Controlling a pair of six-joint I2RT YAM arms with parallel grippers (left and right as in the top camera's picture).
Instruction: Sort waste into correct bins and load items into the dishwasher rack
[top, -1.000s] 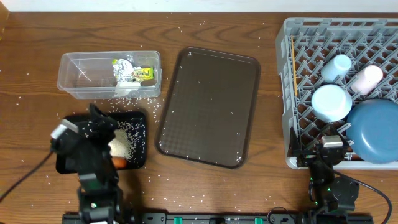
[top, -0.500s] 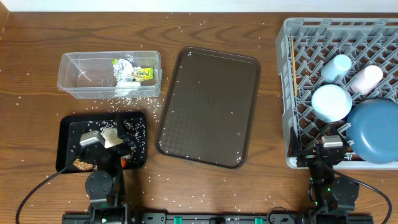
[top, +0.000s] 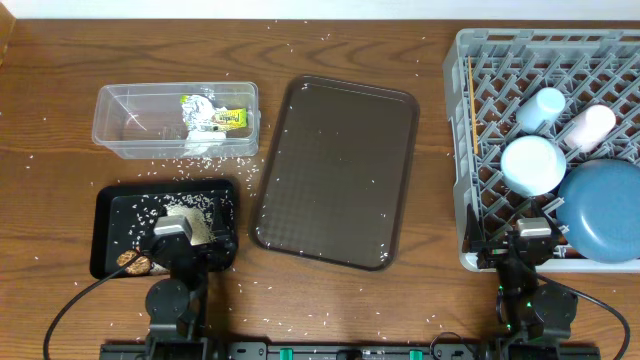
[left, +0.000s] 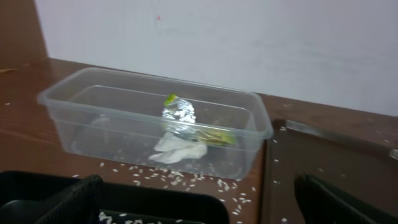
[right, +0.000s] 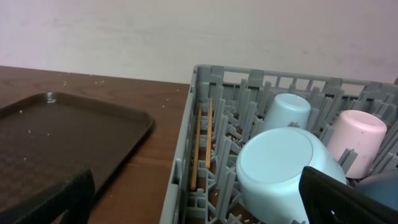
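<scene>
1. Both tools stand wide open with nothing in them. The left tool (top: 180, 235) hangs over the near right part of a shallow black rectangular tray (top: 108, 215). The right tool (top: 533, 240) sits at the near edge of a large square light-grey lattice rack (top: 462, 150).
2. Ahead of the left tool, beyond the tray, a clear rectangular plastic tub (left: 81, 118) holds a crumpled white-silver wrapper (left: 179, 115). I judge the wrapper light and springy, best pinched gently at its bunched middle.
3. Loose white rice (top: 195, 208) lies in the tray around the left tool, and a small brown food lump (top: 133, 263) lies to the tool's left. It looks soft, so I'd squeeze it lightly. I cannot make out the carrot.
4. Ahead of the right tool, thin wooden chopsticks (right: 200, 146) lie along the rack's left wall, with a white bowl (right: 286, 171) beside them. Beyond are a small light-blue cup (right: 287, 112) and a small pinkish cup (right: 364, 140). A large round blue plate (top: 605, 210) is to the tool's right. The plate is probably heavy and slick, so I'd grip its rim.
5. Rice grains dot the wooden desk (top: 60, 60) and the brown serving tray (top: 335, 170) between the tools. They look too tiny to pinch singly.
</scene>
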